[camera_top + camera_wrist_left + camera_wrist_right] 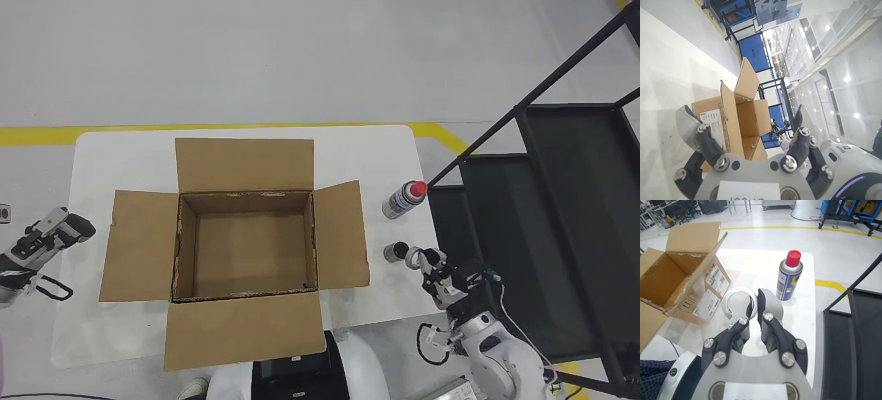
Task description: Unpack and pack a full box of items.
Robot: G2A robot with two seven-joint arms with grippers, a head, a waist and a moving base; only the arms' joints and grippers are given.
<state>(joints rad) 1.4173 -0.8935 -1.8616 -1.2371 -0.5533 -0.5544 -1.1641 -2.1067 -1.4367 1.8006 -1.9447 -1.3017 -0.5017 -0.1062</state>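
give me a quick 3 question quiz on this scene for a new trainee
1. True or false: the cardboard box has items inside it.
2. The right gripper is shut on: A) a silver ring B) a bottle C) nothing.
3. Fill in: the spray can has a ___ cap.
Key: 1 false; 2 A; 3 red.

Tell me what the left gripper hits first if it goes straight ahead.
Likely the cardboard box: its near flap lies straight ahead of the open left gripper; depth is unclear.
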